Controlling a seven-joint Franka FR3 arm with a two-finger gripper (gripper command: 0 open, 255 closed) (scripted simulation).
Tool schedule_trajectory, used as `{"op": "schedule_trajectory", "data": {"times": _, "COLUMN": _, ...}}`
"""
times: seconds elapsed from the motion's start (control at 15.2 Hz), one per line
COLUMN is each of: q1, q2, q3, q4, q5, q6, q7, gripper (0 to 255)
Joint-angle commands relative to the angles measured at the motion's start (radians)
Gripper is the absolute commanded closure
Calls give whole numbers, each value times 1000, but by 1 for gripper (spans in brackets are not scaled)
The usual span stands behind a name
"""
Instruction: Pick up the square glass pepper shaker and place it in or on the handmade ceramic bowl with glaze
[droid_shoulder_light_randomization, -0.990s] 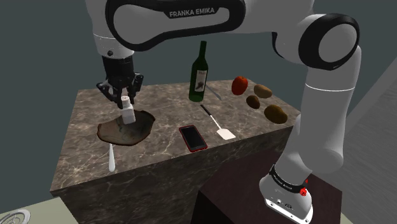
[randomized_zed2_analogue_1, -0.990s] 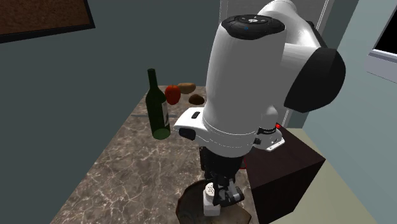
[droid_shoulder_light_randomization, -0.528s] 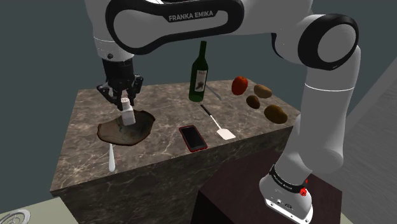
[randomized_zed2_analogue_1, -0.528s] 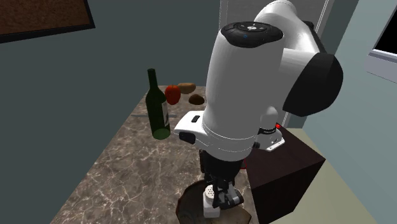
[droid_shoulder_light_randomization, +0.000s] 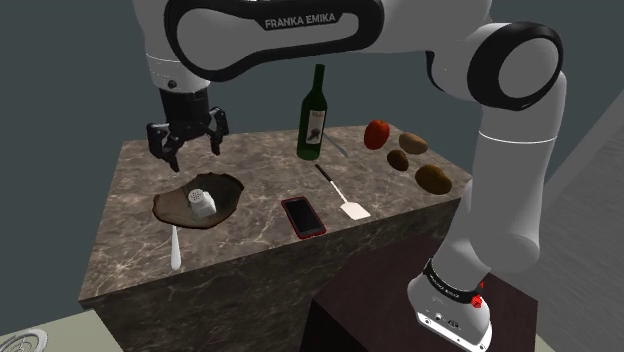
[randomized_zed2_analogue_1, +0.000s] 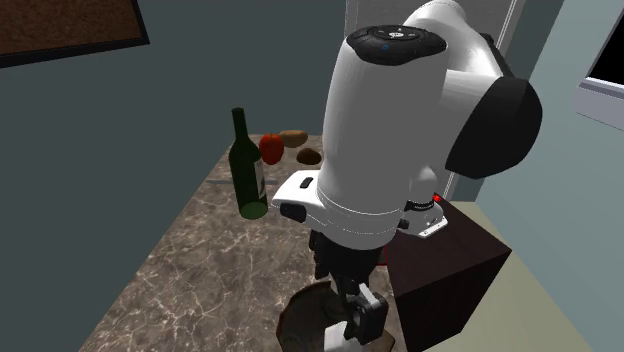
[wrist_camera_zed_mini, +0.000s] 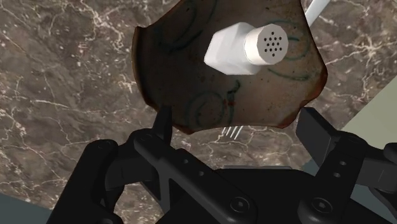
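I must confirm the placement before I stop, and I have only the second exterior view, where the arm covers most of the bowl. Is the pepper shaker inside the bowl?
Observer: Yes. In the shoulder view the white shaker lies on its side inside the brown bowl, not upright.
Operator: Thank you. Does the pincer hold it?
Observer: No. The pincer hangs above the bowl with its fingers apart, and there is a clear gap between them and the shaker.
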Motion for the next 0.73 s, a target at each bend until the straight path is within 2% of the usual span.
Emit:
{"op": "schedule_trajectory", "data": {"times": 0.0, "q1": 6, "q2": -3, "q3": 3, "q4": 48, "q5": 2, "q6": -51, "q7": -1, "gripper": 0}}
{"op": "schedule_trajectory", "data": {"times": 0.13, "q1": 14, "q2": 3, "q3": 5, "q4": 116, "q5": 1, "q6": -114, "q7": -3, "gripper": 0}}
{"op": "schedule_trajectory", "data": {"times": 0.66, "q1": 14, "q2": 3, "q3": 5, "q4": 116, "q5": 1, "q6": -114, "q7": -3, "gripper": 0}}
